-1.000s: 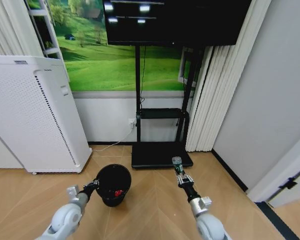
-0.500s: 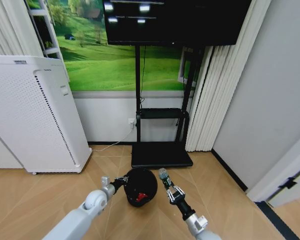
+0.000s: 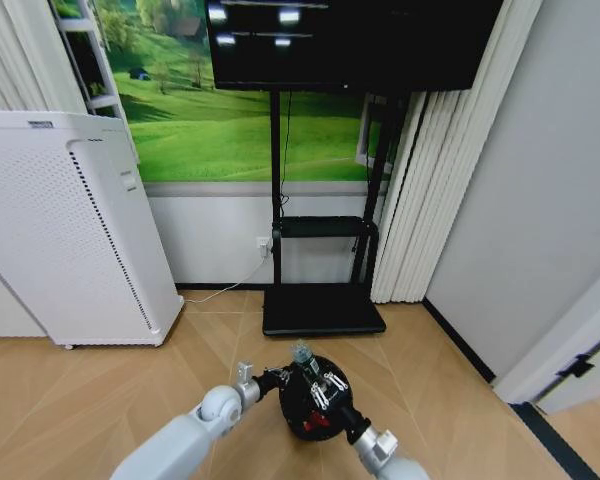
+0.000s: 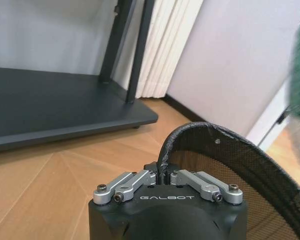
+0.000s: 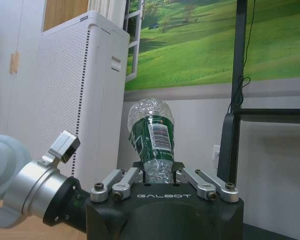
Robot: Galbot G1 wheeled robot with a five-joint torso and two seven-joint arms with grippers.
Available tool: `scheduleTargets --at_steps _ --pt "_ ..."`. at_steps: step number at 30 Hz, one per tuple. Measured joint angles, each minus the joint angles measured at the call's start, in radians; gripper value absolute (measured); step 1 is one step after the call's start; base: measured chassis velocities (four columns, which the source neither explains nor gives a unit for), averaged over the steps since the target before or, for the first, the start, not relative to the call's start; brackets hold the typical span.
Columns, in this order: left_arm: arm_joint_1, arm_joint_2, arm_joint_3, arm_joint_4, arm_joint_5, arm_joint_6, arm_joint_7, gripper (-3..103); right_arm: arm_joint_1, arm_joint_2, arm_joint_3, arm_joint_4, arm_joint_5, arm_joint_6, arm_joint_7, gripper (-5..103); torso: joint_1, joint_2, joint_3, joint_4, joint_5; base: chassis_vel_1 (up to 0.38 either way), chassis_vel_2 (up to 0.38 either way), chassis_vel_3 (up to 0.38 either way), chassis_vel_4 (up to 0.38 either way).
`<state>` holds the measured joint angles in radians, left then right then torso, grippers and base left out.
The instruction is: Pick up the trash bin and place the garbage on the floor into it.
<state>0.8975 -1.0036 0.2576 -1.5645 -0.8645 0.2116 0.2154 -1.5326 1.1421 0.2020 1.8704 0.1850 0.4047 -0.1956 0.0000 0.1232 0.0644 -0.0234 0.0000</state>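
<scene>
Above the floor (image 3: 100,400), in front of the TV stand (image 3: 323,308), the left gripper (image 3: 277,379) is clamped on the rim of the black bin (image 3: 302,412), holding it up. The right gripper (image 3: 320,384) is closed around a clear bottle (image 3: 302,354) with a green label, poised upright over the bin's mouth. Something red (image 3: 316,422) lies inside the bin. A white perforated appliance (image 3: 65,230) stands at left.
</scene>
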Motion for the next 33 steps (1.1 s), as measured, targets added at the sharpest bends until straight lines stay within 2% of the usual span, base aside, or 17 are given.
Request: scheduleTargets --at_steps 10,11,12,15,16,17,18,19,22,23,26,27,29,33 --pt "0.049 0.018 -0.067 -0.033 -0.001 -0.006 0.017 7 0.006 0.011 0.002 -0.026 0.003 0.006 -0.001 24 0.0 0.0 0.0 0.0001 0.0 0.0 0.0 0.0 0.0" --pt "0.055 0.021 -0.076 -0.038 -0.001 -0.006 0.018 7 0.008 0.012 0.002 -0.029 0.003 0.006 -0.001 21 0.0 0.0 0.0 0.0 0.0 0.0 0.0 0.0 0.0" --pt "0.059 0.024 -0.082 -0.042 -0.001 -0.006 0.018 7 0.009 0.012 0.002 -0.031 0.003 0.006 -0.001 25 0.0 0.0 0.0 0.0 0.0 0.0 0.0 0.0 0.0" --pt "0.061 0.024 -0.084 -0.043 -0.001 -0.006 0.018 7 0.01 0.012 0.002 -0.031 0.003 0.006 -0.001 25 0.0 0.0 0.0 0.0 0.0 0.0 0.0 0.0 0.0" --pt "0.068 0.028 -0.095 -0.049 -0.001 -0.006 0.018 7 0.012 0.013 0.002 -0.034 0.003 0.006 -0.001 37 0.0 0.0 0.0 0.0 0.0 0.0 0.0 0.0 0.0" --pt "0.068 0.028 -0.095 -0.049 -0.001 -0.006 0.018 7 0.012 0.013 0.002 -0.034 0.003 0.006 -0.001 37 0.0 0.0 0.0 0.0 0.0 0.0 0.0 0.0 0.0" --pt "0.079 0.032 -0.115 -0.058 -0.002 -0.006 0.019 7 0.015 0.014 0.003 -0.039 0.003 0.006 -0.001 47 0.0 0.0 0.0 0.0001 0.0 0.0 0.0 0.0 0.0" --pt "0.079 0.032 -0.115 -0.058 -0.002 -0.006 0.019 7 0.015 0.014 0.003 -0.039 0.003 0.006 -0.001 47 0.0 0.0 0.0 0.0001 0.0 0.0 0.0 0.0 0.0" --pt "0.121 0.038 -0.174 -0.087 -0.003 -0.006 0.025 7 0.007 0.025 0.001 -0.048 -0.007 0.002 0.0 65 0.0 0.0 0.0 0.0 0.0 0.0 0.0 0.0 0.0" --pt "0.121 0.038 -0.174 -0.087 -0.003 -0.006 0.025 7 0.007 0.025 0.001 -0.048 -0.007 0.002 0.0 65 0.0 0.0 0.0 0.0 0.0 0.0 0.0 0.0 0.0" --pt "0.144 0.038 -0.202 -0.105 -0.004 -0.006 0.026 7 0.0 0.03 0.002 -0.052 -0.017 0.001 0.0 80 0.0 0.0 0.0 0.0 -0.0001 0.0 0.0 0.0 0.0" --pt "0.144 0.038 -0.202 -0.105 -0.004 -0.006 0.026 7 0.0 0.03 0.002 -0.052 -0.017 0.001 0.0 80 0.0 0.0 0.0 0.0 -0.0001 0.0 0.0 0.0 0.0" --pt "0.157 0.04 -0.214 -0.108 -0.003 -0.006 0.026 7 -0.002 0.031 0.003 -0.043 -0.016 0.0 0.002 91 0.0 0.0 0.0 0.0 0.0 0.0 0.0 0.0 0.0" --pt "0.168 0.039 -0.226 -0.108 -0.002 -0.006 0.021 7 -0.011 0.029 0.009 -0.018 -0.016 -0.006 0.003 100 0.0 0.0 0.0 0.0 0.0001 0.0 0.0 0.0 0.0"
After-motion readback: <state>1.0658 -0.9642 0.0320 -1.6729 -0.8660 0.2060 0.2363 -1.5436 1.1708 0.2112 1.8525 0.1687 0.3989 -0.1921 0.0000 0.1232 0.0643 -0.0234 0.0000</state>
